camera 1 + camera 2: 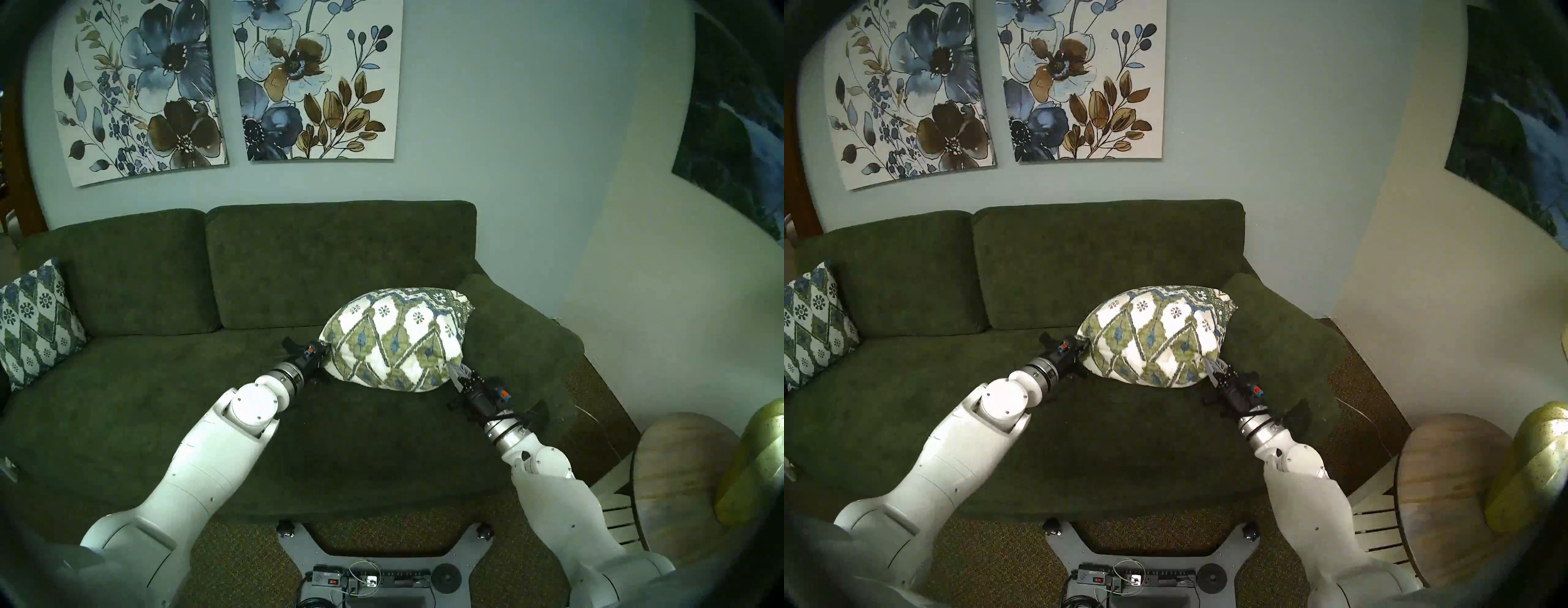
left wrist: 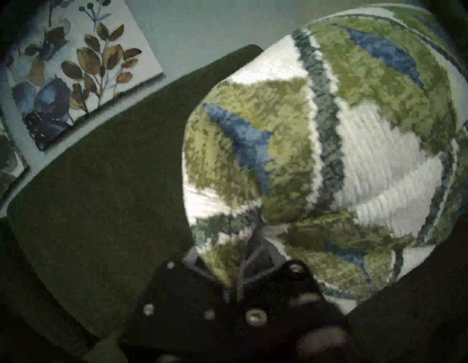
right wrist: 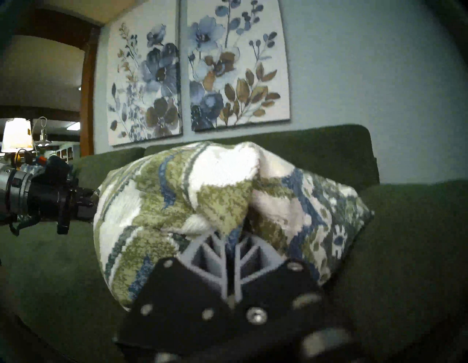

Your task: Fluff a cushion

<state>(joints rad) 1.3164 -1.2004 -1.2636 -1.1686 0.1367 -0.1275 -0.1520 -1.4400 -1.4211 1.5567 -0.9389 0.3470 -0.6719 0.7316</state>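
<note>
**A:** Both arms are up and reaching over the sofa [image 1: 178,373], and the cushion [image 1: 394,339] hangs between them, clear of the seat!

**B:** Look at the left gripper [image 1: 323,349]. It's clamped tight on the cushion's near-left corner, wrist stretched out almost level, forearm rising from the lower left.

**A:** And the right gripper [image 1: 456,372]?

**B:** Pinched shut on the opposite near corner. Its grey lattice fingers [image 3: 202,256] are pressed together with a fold of fabric bunched between them. That wrist tips slightly upward and angles in toward the other arm.

**A:** So the cushion sits straight ahead of both hands, swelling out beyond the fingertips.

**B:** Right, plump and rounded, cream with olive zigzags and blue diamonds. From the left wrist camera it fills everything just beyond the jaws and off to one side.

**A:** What lies around the hands?

**B:** Far out past the left arm, a second patterned cushion [image 1: 36,322] leans in the sofa's corner. Above and beyond both hands, two floral canvases [image 1: 229,85] hang on the wall. Outside the right arm there's a round wooden side table [image 1: 674,479].
</note>
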